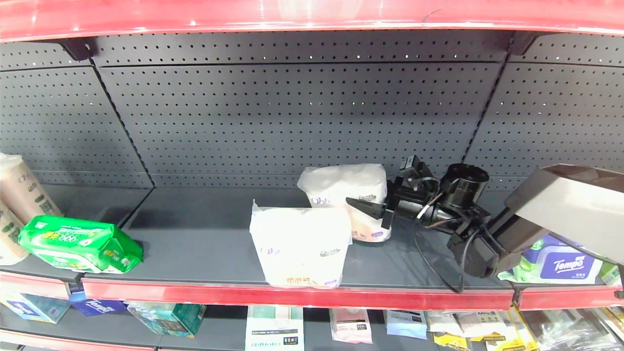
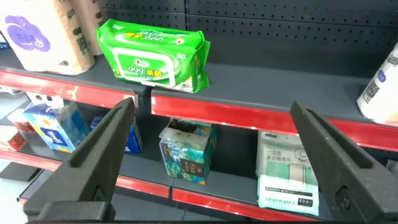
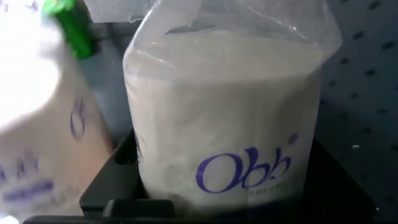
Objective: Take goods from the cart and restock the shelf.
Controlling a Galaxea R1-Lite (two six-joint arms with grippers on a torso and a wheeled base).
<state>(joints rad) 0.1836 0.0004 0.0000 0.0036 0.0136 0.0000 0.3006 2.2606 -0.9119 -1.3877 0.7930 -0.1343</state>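
The right hand point(image 3: 224, 155) is clamped on the rear pack of paper rolls point(image 1: 341, 187), mid-shelf point(image 1: 195, 234) behind the front pack point(image 1: 300, 246). Best to seat it flat, then open wide before backing out.

tissue pack point(image 3: 230, 124): purple lettering | green wipes pack point(image 2: 152, 56): white digits

White tissue pack point(image 1: 343, 187); green wipes point(image 1: 80, 243); red shelf edge point(image 1: 292, 295)
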